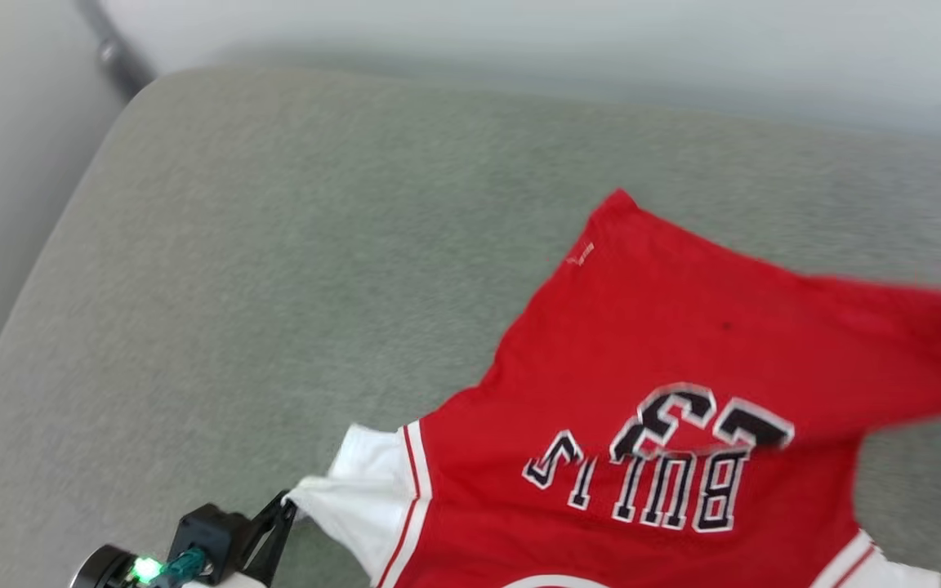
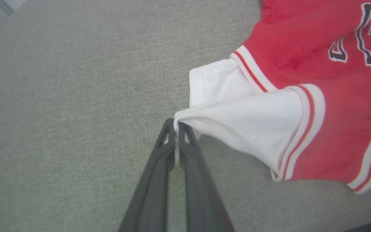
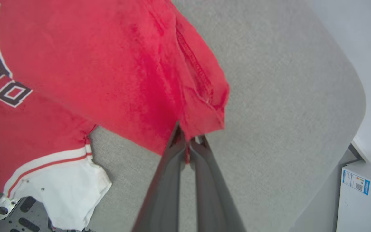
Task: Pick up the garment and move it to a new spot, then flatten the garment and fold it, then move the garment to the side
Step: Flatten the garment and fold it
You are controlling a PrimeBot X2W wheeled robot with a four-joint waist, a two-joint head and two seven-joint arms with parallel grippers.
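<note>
The garment (image 1: 683,359) is a red T-shirt with white sleeves and black-and-white lettering, spread over the right half of a grey-green cushion. My left gripper (image 1: 287,510) at the lower left is shut on the tip of its white sleeve (image 2: 237,119), which is pulled taut into a point at my left gripper (image 2: 176,124) in the left wrist view. My right gripper (image 3: 188,140) is shut on a red hem corner (image 3: 204,106) of the garment, lifted off the cushion. The other white sleeve (image 3: 63,190) hangs at the lower left of the right wrist view.
The grey-green cushion (image 1: 274,269) stretches wide to the left and back of the shirt. A dark pole (image 1: 115,53) stands beyond its far left corner. A white box (image 3: 362,196) with a blue label sits off the cushion's edge.
</note>
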